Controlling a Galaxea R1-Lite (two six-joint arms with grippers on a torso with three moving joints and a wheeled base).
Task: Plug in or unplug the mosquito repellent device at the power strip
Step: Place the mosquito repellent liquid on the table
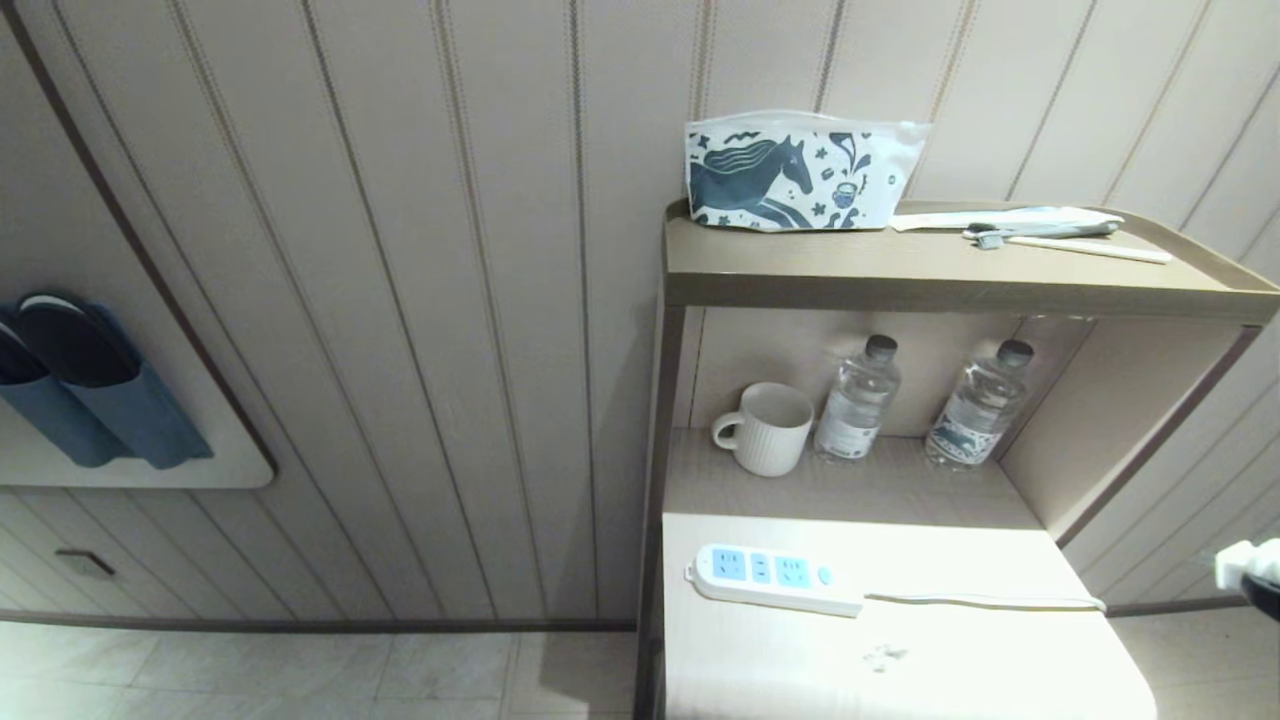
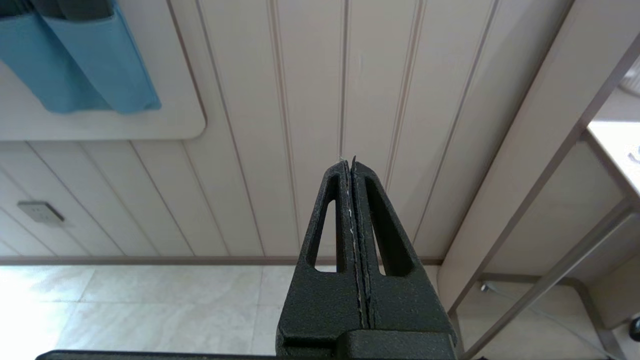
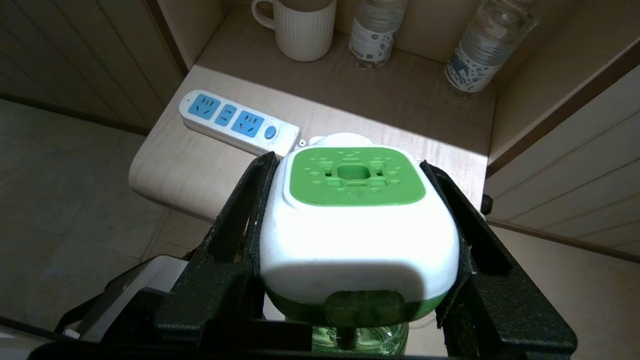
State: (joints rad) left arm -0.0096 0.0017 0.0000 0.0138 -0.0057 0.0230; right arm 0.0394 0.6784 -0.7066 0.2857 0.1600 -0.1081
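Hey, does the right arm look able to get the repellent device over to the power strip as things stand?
Probably yes. The right tool grips the mosquito repellent device, and the power strip lies on open tabletop with all sockets empty; the mug and bottles stand further back.

The mosquito repellent device (image 3: 356, 220) fills the lower centre of the right wrist view: a rounded white head with a green vented top panel, a translucent green bottle under it at the bottom edge, black fingers pressed against both its sides. Up and left of it in that frame lies the power strip (image 3: 239, 123), flat on the pale tabletop, white with three light-blue socket faces and a round blue button, every socket empty. In the head view it sits lower centre (image 1: 772, 577), its white cord trailing right.
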